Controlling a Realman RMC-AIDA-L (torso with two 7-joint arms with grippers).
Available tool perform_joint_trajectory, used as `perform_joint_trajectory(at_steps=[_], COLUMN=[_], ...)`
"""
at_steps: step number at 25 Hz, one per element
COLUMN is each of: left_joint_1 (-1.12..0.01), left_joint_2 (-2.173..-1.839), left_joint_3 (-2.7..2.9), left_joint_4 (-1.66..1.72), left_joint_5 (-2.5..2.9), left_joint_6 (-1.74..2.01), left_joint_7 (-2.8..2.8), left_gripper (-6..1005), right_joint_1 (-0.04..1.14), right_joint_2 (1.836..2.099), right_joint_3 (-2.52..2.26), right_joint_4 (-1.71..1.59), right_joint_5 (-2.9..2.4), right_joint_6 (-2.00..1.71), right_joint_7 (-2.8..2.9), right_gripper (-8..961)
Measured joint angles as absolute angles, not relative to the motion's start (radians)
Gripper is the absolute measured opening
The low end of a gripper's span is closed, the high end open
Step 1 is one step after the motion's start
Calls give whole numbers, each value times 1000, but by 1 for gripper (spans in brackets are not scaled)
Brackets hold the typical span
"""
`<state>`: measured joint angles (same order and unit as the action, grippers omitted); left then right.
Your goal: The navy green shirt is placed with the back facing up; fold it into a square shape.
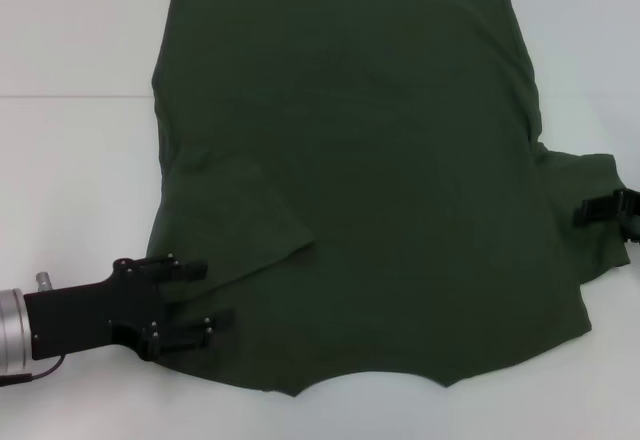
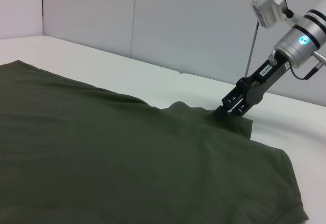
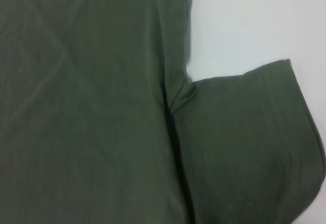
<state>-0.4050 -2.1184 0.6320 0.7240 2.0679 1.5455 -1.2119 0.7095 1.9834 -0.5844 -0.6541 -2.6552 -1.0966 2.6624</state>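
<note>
The navy green shirt (image 1: 360,180) lies flat with its plain back up, covering most of the white table (image 1: 70,160). Its left sleeve (image 1: 240,220) is folded inward over the body. My left gripper (image 1: 205,295) hovers low at the shirt's near-left edge, fingers apart over the cloth. My right gripper (image 1: 612,216) is at the far right on the spread right sleeve (image 1: 585,230). In the left wrist view the right gripper (image 2: 230,109) is open at that sleeve's edge, and the cloth (image 2: 102,158) rises slightly toward it. The right wrist view shows the sleeve (image 3: 244,132) and the body (image 3: 76,107).
Bare white tabletop (image 1: 80,50) surrounds the shirt on the left and at the back. A table seam runs across the left side (image 1: 70,95). A pale wall (image 2: 153,15) stands behind the table in the left wrist view.
</note>
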Motion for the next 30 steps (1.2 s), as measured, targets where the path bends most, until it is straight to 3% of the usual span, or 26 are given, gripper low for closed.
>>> perform_joint_trajectory(at_steps=[9, 20, 25, 30], left_joint_1=[-416, -420, -420, -419], left_joint_2=[-2112, -2111, -2112, -2111], left_joint_3=[629, 628, 627, 624], left_joint_4=[731, 730, 731, 728], left_joint_5=[2068, 2068, 2068, 2063], left_joint_6=[1545, 1537, 1538, 1542], left_joint_7=[-1229, -1229, -1229, -1230], left_gripper=[748, 748, 748, 747], right_joint_1=[710, 708, 701, 676], right_joint_2=[1983, 1980, 1977, 1974], right_joint_3=[-632, -632, -632, -630], right_joint_4=[-658, -660, -663, -707], right_joint_5=[-2656, -2657, -2657, -2657], right_joint_6=[-1085, -1082, -1082, -1095], right_joint_7=[2665, 2666, 2664, 2667], right_gripper=[530, 75, 10, 10])
